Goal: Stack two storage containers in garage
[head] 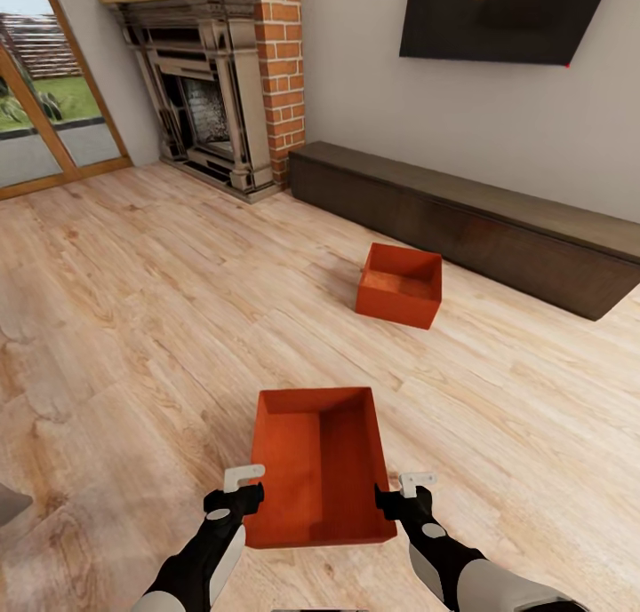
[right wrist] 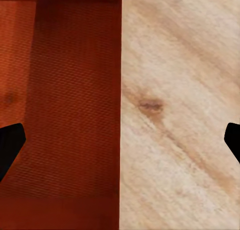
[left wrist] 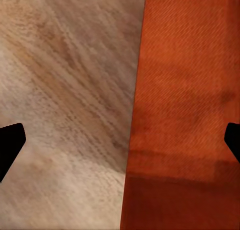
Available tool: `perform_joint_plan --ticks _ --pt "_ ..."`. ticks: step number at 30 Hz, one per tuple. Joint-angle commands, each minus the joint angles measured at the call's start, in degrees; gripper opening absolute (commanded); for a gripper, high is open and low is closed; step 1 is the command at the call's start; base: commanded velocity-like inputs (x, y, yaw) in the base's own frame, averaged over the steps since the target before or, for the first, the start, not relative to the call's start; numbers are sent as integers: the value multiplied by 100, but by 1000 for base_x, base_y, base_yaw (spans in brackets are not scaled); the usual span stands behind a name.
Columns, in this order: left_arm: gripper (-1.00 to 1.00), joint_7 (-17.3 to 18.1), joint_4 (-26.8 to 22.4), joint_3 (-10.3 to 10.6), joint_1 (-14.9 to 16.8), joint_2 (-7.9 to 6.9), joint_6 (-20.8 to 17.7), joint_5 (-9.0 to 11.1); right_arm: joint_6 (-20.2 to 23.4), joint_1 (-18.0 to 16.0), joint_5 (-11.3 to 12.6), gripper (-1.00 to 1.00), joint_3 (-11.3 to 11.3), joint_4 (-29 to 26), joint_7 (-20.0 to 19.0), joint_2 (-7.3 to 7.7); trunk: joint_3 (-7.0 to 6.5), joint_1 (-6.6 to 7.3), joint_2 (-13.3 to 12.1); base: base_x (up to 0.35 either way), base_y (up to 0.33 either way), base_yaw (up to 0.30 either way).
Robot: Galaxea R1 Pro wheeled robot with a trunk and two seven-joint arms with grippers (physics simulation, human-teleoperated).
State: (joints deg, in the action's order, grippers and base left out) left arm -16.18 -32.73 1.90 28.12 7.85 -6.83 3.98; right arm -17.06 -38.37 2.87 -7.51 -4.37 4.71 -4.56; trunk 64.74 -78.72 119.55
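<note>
Near orange-red ribbed plastic bin lying dead ahead at 12 o'clock, flanked by both grippers, long axis running from 6 to 12 o'clock.

Resting on the light wood plank floor of the living room, with the left gripper just beside the left long wall at about 9 o'clock of the bin and the right gripper just beside the right long wall at 3 o'clock, both equally near. Fingers spread wide apart on each side, each pair straddling one wall's rim in the wrist views, gripping nothing yet. Probably calling for lowering and pinching both walls together before any lift. Second orange-red bin of the same kind standing well apart at about 1 o'clock, near the long dark wooden low bench, untouched.
</note>
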Motion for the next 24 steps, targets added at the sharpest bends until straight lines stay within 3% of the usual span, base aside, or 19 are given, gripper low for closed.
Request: perform_joint_plan --ticks 1,24 --pt "100 -34 -12 19 0 -2 -28 41 -16 -4 30 100 -49 6 30 -1 22 -22 43 0 0 0" --pt "100 -59 -16 4 0 7 -28 55 -16 -4 30 100 -49 6 28 -1 435 -527 966 0 0 0"
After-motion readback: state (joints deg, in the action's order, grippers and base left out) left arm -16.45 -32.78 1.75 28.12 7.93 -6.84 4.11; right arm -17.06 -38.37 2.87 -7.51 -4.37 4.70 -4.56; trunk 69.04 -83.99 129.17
